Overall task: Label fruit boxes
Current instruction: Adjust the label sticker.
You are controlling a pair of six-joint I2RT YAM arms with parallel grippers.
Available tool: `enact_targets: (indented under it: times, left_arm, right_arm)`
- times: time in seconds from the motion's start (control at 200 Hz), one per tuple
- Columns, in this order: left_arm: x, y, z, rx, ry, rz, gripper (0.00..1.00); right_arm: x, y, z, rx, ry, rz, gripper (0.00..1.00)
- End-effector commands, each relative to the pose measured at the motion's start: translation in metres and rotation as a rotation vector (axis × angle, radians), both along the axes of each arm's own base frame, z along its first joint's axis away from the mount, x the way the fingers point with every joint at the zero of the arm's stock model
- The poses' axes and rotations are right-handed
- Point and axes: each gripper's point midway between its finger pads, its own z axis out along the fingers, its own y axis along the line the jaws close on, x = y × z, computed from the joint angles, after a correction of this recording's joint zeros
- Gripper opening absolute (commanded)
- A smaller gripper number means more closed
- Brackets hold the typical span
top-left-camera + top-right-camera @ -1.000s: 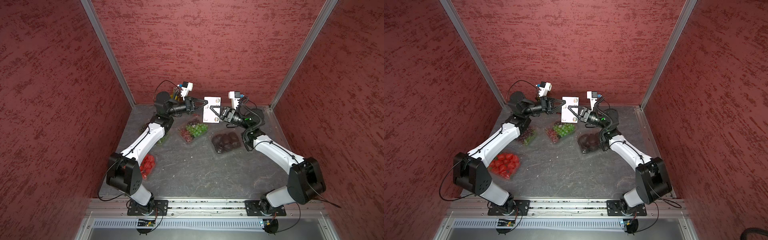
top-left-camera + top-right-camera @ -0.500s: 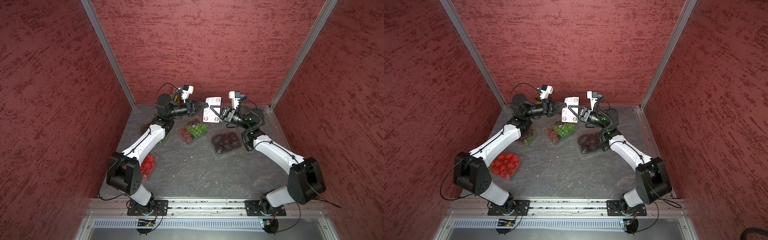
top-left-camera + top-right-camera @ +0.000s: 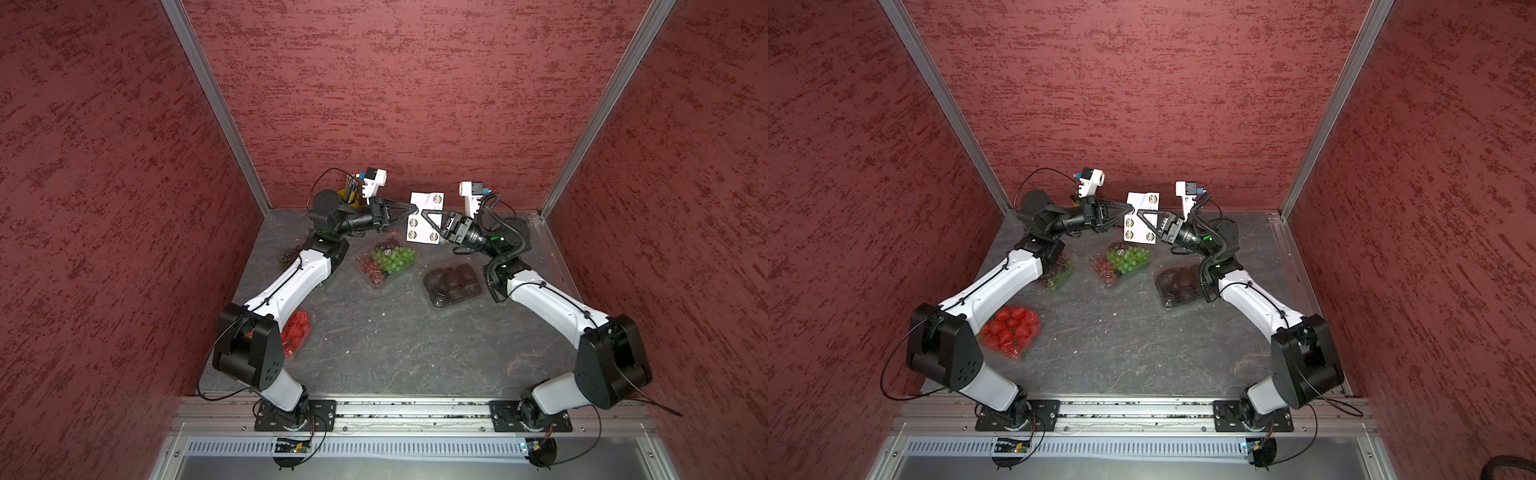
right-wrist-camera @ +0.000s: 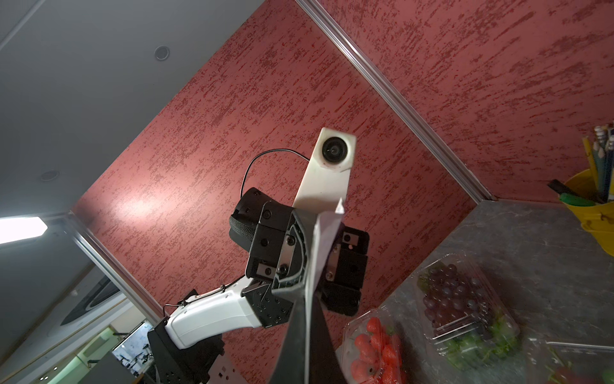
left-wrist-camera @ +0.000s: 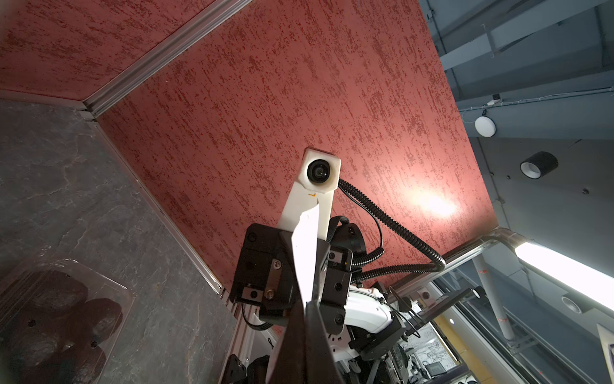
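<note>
Both grippers meet at a white sticker sheet (image 3: 428, 208) held upright above the table's back. My right gripper (image 3: 423, 212) is shut on its middle. My left gripper (image 3: 410, 206) is shut on its left edge. In the wrist views the sheet (image 5: 305, 246) (image 4: 324, 246) runs edge-on into the closed fingers. Below it lies the green-and-red grape box (image 3: 386, 262). The dark fruit box (image 3: 453, 284) sits right of that. The strawberry box (image 3: 1011, 330) lies front left. The dark red grape box (image 3: 1057, 274) is half hidden under my left arm.
A yellow pencil cup (image 3: 349, 195) stands in the back left corner behind my left arm. Red walls close in the grey table (image 3: 374, 353) on three sides. A metal rail (image 3: 415, 409) runs along the front.
My left gripper's jaws have closed the last bit on the sheet's left edge. The sheet and both arms have hardly moved.
</note>
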Motion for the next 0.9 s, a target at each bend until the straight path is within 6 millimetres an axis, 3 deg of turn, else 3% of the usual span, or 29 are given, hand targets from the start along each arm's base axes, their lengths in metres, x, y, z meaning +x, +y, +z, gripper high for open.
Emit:
enact_targets:
  times: [0.0, 0.897]
  left_arm:
    - [-0.012, -0.001, 0.014, -0.036, -0.054, -0.033, 0.0]
    - [-0.018, -0.017, 0.011, -0.06, -0.042, -0.087, 0.0]
  right_arm:
    - [-0.01, -0.002, 0.008, 0.021, -0.016, 0.013, 0.0]
    - [-0.015, -0.004, 0.01, 0.029, -0.028, 0.02, 0.0]
